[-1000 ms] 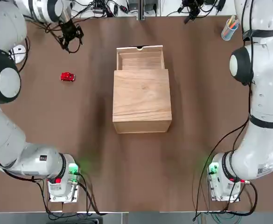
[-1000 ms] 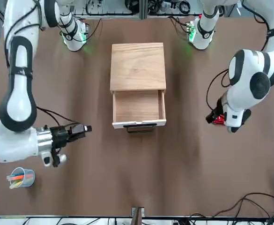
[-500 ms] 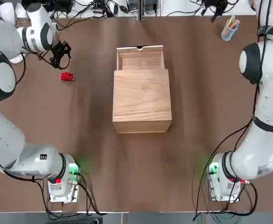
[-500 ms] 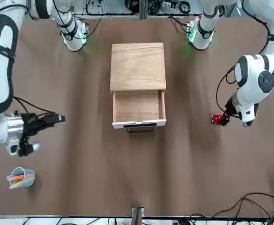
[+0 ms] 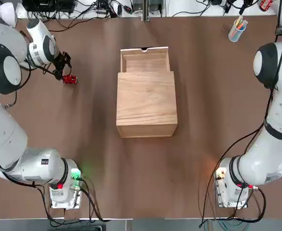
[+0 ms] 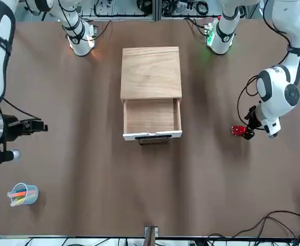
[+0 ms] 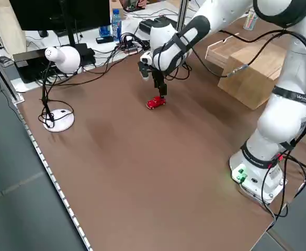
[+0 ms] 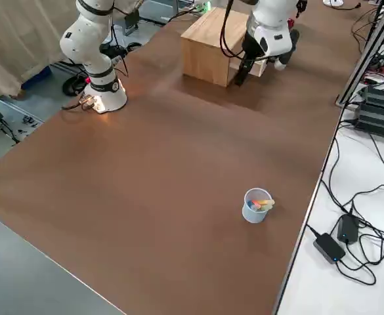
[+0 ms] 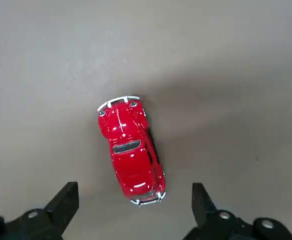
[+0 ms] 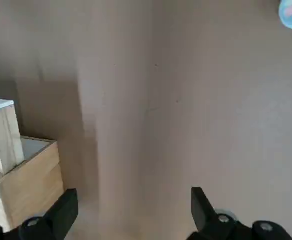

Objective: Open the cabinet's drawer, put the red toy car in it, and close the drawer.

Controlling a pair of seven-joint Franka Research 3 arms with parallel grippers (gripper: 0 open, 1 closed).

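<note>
Brown tabletop (image 5: 92, 144) held a light-wood cabinet (image 5: 146, 103). Left gripper (image 9: 135, 212), fingers apart and empty, hovered just above the glossy red toy car (image 9: 130, 149).

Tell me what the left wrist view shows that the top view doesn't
Only the left wrist view shows the red toy car close up, its dark windows and pale bumpers, just ahead of the open left pincer. Only the top view shows the cabinet, its pulled-out drawer and a cup of pens. Both show the car on the brown table, not yet gripped.
</note>
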